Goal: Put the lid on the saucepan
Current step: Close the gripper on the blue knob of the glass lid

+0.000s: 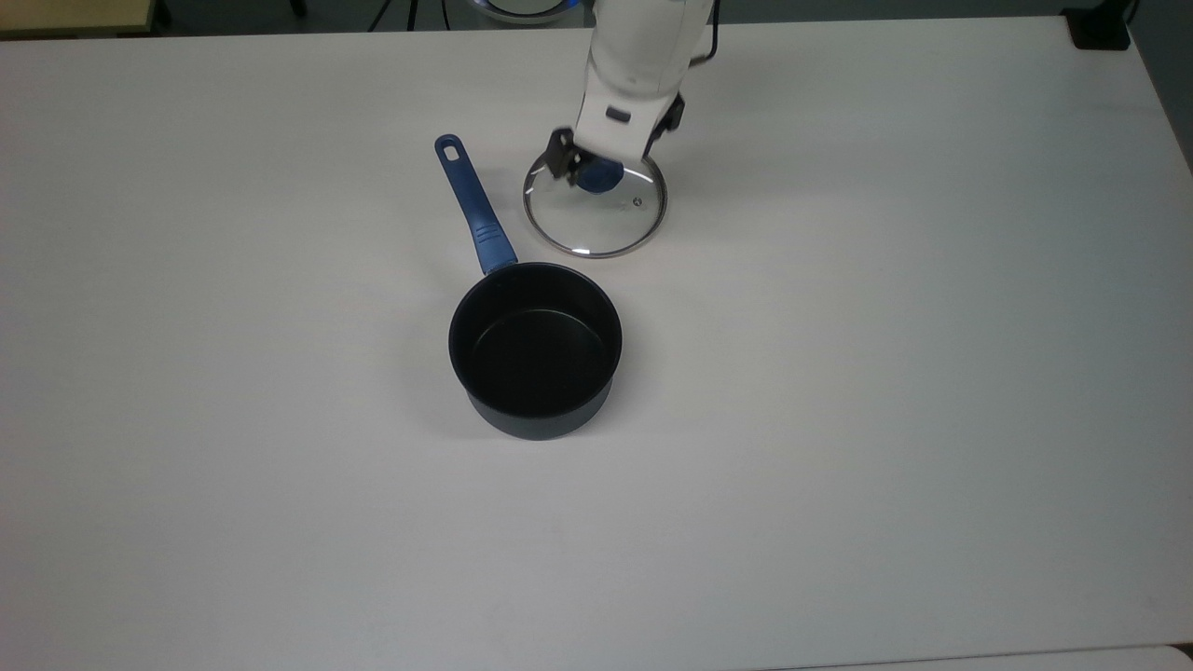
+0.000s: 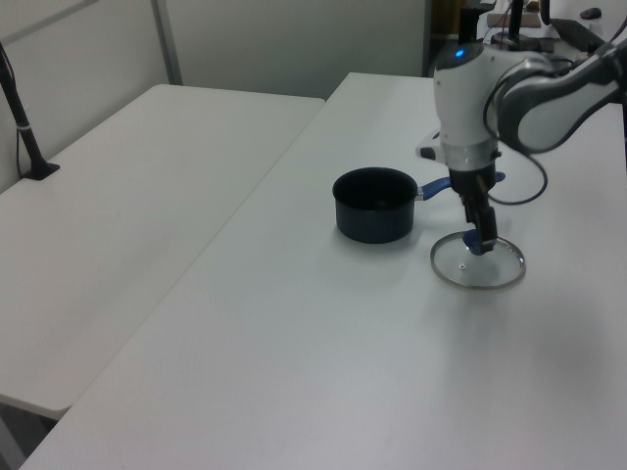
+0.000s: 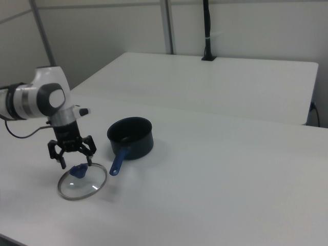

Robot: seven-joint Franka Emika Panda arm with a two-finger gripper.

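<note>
Hovering spread over the lid's blue knob (image 3: pixel 78 170), the pincer (image 3: pixel 73 154) straddles it, fingers either side, for a pinch. Lid (image 1: pixel 596 209) lies flat on the tabletop (image 1: pixel 885 373) beneath; saucepan (image 1: pixel 536 349) waits open nearby, its handle (image 1: pixel 473 205) just beside.

Top overhead; left, right oblique, opposite sides.

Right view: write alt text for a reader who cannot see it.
An open gripper hangs just above the blue knob of a glass lid lying flat on a white table. Beside it stands an uncovered dark saucepan, its blue handle pointing toward the lid.
</note>
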